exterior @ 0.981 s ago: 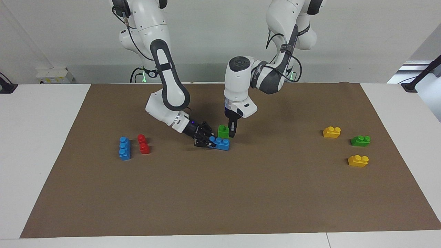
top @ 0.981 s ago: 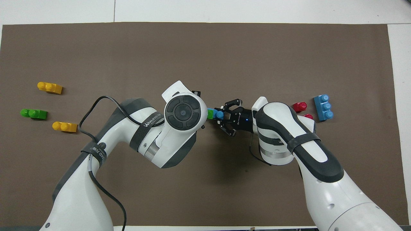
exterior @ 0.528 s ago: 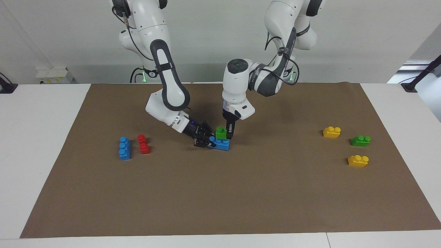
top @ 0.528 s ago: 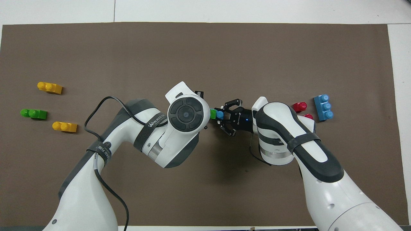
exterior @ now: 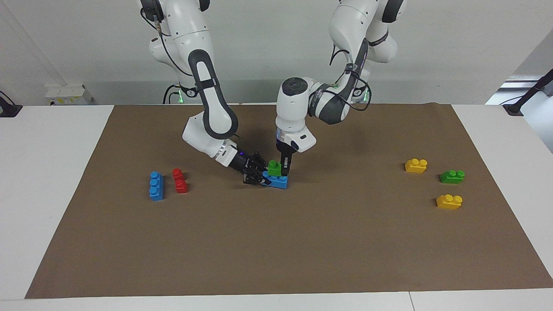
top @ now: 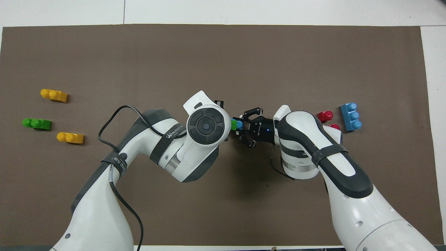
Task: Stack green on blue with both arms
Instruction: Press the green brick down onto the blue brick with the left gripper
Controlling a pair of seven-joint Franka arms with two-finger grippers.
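Observation:
My right gripper (exterior: 258, 177) is low on the mat and shut on one end of a blue brick (exterior: 278, 182), holding it flat on the brown mat. My left gripper (exterior: 280, 169) points straight down and is shut on a green brick (exterior: 273, 167), which rests on top of that blue brick, at the end away from the right gripper. In the overhead view only a sliver of the green brick (top: 233, 124) and one blue stud (top: 239, 124) show beside the right gripper (top: 243, 127). The left wrist hides the left gripper there.
A second blue brick (exterior: 156, 186) and a red brick (exterior: 179, 180) lie toward the right arm's end. Two yellow bricks (exterior: 416, 165) (exterior: 449, 201) and a second green brick (exterior: 452, 176) lie toward the left arm's end. The brown mat (exterior: 302, 250) covers the table.
My left gripper has carried the green brick a little toward the right arm's end and down. The right gripper and blue brick have stayed put.

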